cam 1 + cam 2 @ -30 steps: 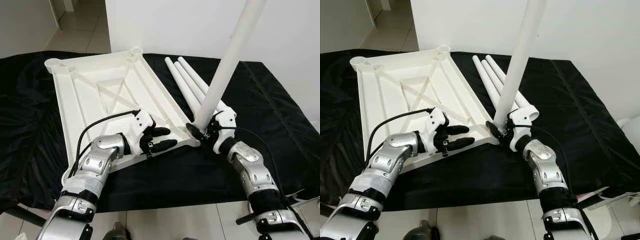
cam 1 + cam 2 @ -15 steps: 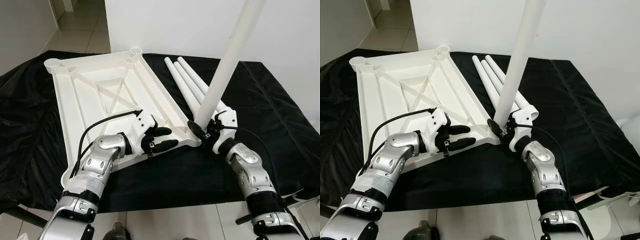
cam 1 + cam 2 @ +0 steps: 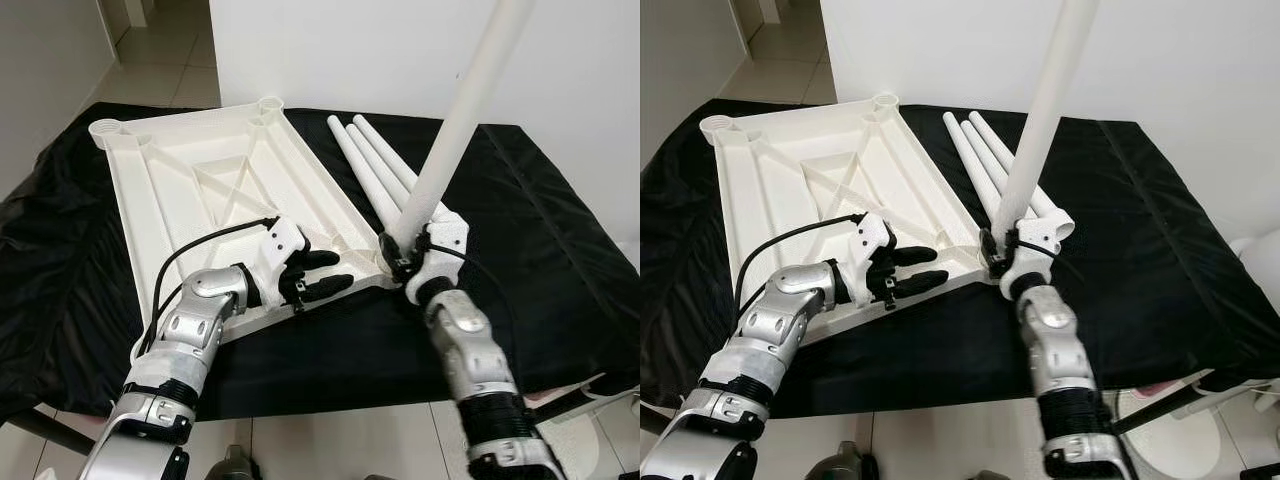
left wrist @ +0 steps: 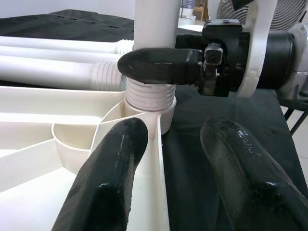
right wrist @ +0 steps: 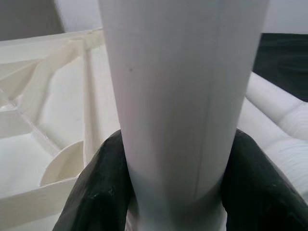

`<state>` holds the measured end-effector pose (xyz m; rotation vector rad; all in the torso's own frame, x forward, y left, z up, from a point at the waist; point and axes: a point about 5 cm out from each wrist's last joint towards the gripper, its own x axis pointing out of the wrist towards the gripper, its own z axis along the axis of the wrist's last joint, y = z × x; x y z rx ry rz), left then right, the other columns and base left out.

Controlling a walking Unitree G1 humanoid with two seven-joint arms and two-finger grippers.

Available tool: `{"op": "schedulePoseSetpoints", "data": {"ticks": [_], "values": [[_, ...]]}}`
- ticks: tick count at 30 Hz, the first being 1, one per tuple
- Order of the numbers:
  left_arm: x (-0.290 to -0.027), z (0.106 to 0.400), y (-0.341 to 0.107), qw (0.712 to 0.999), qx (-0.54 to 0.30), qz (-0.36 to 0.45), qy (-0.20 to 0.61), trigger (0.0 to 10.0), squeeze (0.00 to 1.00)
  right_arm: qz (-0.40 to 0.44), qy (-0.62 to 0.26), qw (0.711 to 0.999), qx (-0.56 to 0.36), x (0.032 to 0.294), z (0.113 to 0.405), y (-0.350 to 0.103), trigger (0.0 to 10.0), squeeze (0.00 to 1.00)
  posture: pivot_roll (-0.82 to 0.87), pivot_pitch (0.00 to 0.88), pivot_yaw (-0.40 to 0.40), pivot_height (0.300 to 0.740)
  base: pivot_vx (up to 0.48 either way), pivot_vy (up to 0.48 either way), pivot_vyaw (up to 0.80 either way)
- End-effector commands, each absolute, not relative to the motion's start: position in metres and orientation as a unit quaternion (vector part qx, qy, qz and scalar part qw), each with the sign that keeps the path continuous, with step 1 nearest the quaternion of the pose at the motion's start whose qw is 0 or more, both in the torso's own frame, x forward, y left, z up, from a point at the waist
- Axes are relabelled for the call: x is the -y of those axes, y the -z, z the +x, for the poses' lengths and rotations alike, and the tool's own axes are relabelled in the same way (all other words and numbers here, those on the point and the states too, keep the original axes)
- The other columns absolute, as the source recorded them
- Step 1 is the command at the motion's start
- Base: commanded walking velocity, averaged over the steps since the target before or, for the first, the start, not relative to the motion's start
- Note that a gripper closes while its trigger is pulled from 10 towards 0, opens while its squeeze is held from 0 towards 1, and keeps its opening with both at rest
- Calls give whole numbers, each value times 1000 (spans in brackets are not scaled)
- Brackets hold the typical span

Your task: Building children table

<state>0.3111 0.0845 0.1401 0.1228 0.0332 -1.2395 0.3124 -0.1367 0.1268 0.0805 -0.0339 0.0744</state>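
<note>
A black cloth (image 3: 540, 230) covers the desk, where a white tabletop (image 3: 200, 190) lies upside down toward the left edge with three spare legs (image 3: 375, 165) just beside it. The right gripper (image 3: 400, 258) is clenched around an upright white leg (image 3: 455, 120) whose threaded end sits in the tabletop's near-right corner socket (image 4: 159, 113). The left gripper (image 3: 325, 275), fingers parted and grasping nothing, hovers just above the tabletop's near edge.

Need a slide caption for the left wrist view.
Right pincer seats threaded leg into tabletop corner socket.
</note>
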Motion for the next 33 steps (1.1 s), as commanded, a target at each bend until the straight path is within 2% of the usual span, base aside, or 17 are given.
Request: {"op": "schedulePoseSetpoints", "data": {"ticks": [1,4,7,12,13,14,15,24,25,27,28,33], "values": [[-87,323,-144,862,-8,62,504,10000,0,58,23,998,11,134,309,-125,10000,0,18,0,-49,740,0,0,0],[-88,324,-145,863,-7,62,501,10000,0,49,51,997,16,121,306,-126,10000,0,18,0,-50,740,0,0,0],[-88,325,-146,864,-5,61,500,10000,0,65,29,997,14,107,307,-126,10000,0,14,0,-45,740,0,0,0],[-87,325,-146,862,-5,59,503,10000,0,71,18,997,20,108,307,-130,10000,0,9,0,-46,740,0,0,0],[-87,325,-145,861,-6,59,506,10000,0,71,17,997,26,109,306,-132,10000,137,7,0,-45,740,0,0,0],[-87,325,-145,860,-7,60,508,10000,0,71,16,997,30,109,305,-133,10000,137,7,0,-45,740,0,0,0],[-87,325,-145,859,-6,62,509,10000,0,75,12,997,34,110,304,-134,10000,1000,7,0,-47,740,0,0,0],[-89,325,-146,860,-3,61,507,10000,0,71,-6,996,54,117,299,-141,10000,1000,6,0,-48,740,0,0,0],[-89,325,-146,859,-3,62,507,10000,0,71,-12,996,54,123,299,-141,10000,573,8,0,-53,740,0,0,0],[-89,325,-146,859,-3,62,508,10000,0,70,-16,996,55,127,299,-141,10000,573,8,0,-53,740,0,0,0],[-88,325,-146,859,-2,62,508,10000,0,62,-37,996,55,133,299,-141,10000,0,7,0,-54,740,0,0,0],[-88,325,-146,858,-2,61,509,10000,0,47,-67,995,53,140,298,-140,10000,0,8,0,-55,740,0,0,0]]}}
